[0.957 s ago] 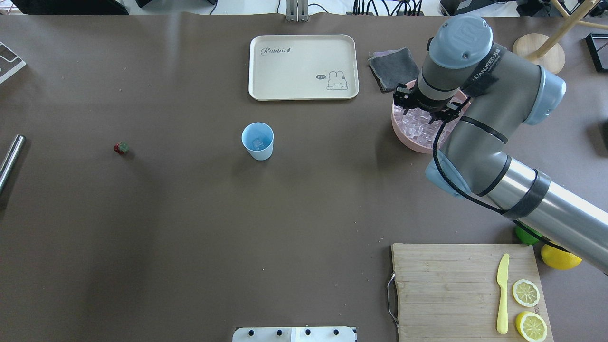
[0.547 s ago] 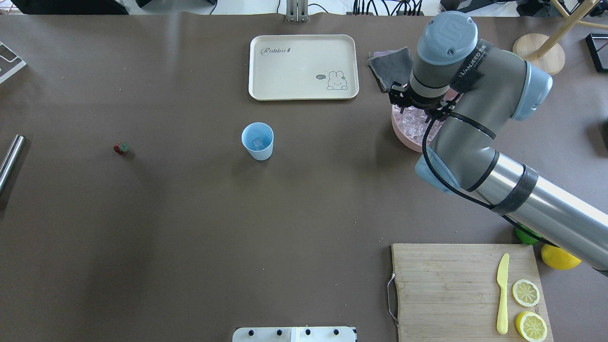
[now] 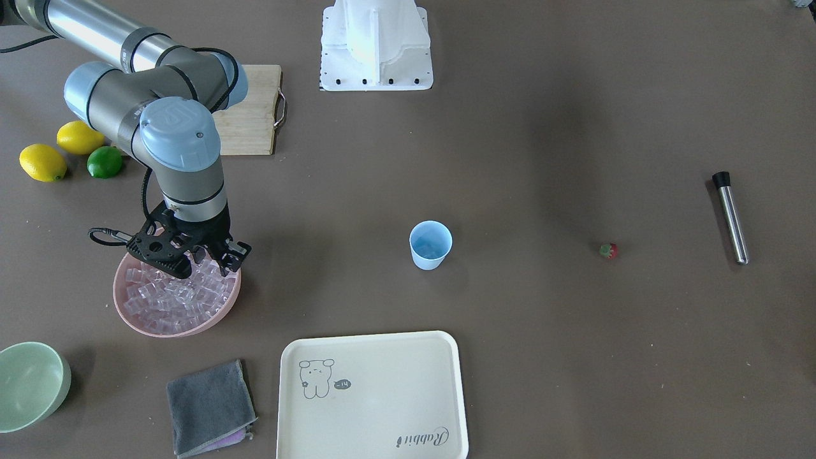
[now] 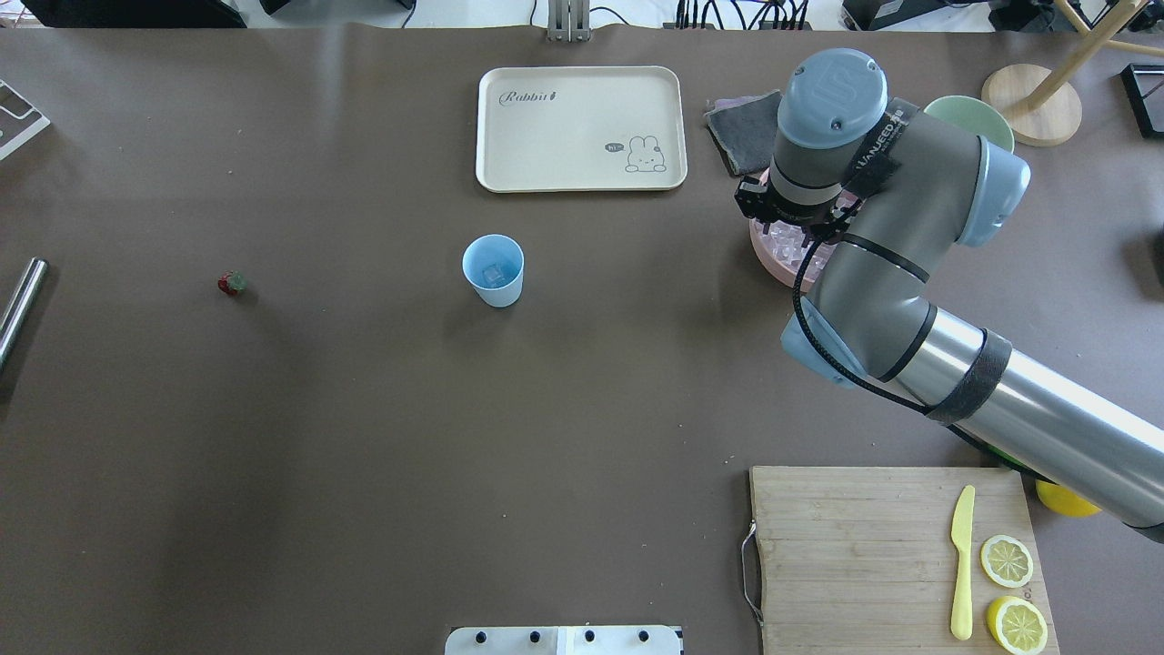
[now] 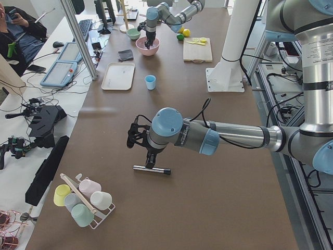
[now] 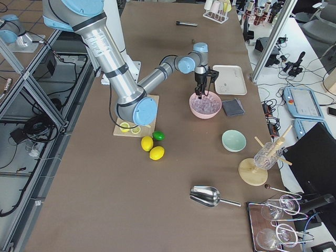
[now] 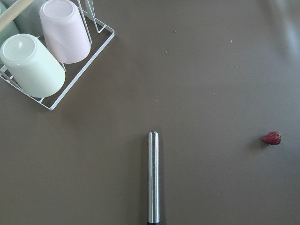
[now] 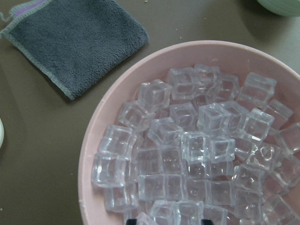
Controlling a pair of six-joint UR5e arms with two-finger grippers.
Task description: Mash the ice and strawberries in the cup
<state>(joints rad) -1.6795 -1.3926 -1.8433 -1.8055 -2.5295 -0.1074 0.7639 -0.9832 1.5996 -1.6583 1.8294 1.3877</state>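
The light blue cup (image 4: 493,270) stands upright mid-table with one ice cube (image 4: 493,274) inside. More ice (image 8: 187,150) fills the pink bowl (image 8: 96,145) at the right. My right gripper (image 3: 204,261) points down over that bowl's left part, open, with its fingertips just above the cubes. The tiny red strawberry (image 4: 232,284) lies alone far to the left of the cup. My left gripper (image 5: 138,141) hovers over a steel muddler (image 7: 153,178). It shows only in the exterior left view, and is open.
A cream tray (image 4: 580,127) lies behind the cup. A grey cloth (image 3: 210,405) and a pale green bowl (image 3: 29,382) sit by the pink bowl. A cutting board (image 4: 891,555) holds a yellow knife and lemon slices. A wire rack of cups (image 7: 42,56) stands near the left arm.
My right arm has lowered slightly over the pink bowl, uncovering the pale green bowl behind it. Cup, strawberry and muddler have stayed put.
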